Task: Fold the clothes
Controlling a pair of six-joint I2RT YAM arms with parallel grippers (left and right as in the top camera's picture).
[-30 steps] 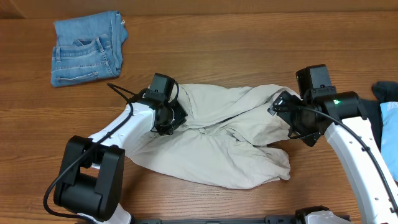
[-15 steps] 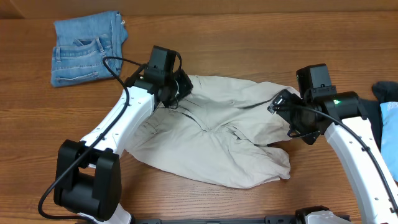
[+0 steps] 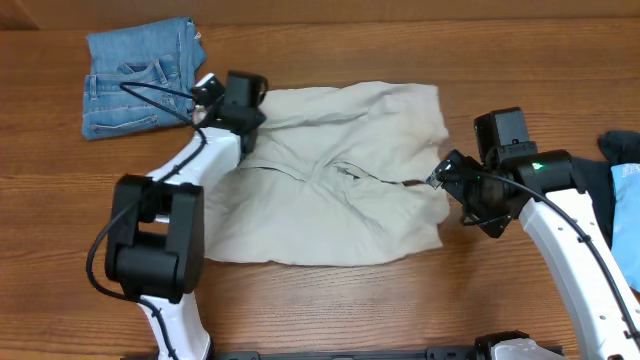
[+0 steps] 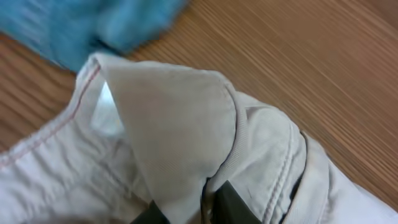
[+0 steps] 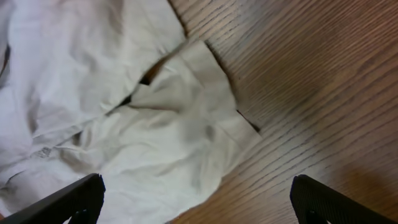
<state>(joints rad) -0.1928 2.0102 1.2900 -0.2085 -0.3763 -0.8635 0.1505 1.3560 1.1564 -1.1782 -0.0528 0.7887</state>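
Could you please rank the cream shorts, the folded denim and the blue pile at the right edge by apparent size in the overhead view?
Largest: cream shorts.
Next: folded denim.
Smallest: blue pile, though the frame edge cuts it off, so that rank is unsure.

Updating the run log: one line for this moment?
left gripper: shut on beige shorts | right gripper: open, at shorts' edge | blue denim: folded, far left

- Your overhead camera looks straight down on the wooden table (image 3: 400, 310) from high up, with both arms in frame.
- Your left wrist camera sits very close to the beige shorts (image 4: 174, 124), angled forward, with blurred denim (image 4: 74, 25) top left.
- Your right wrist camera looks down from further off.
- All three views share the shorts.
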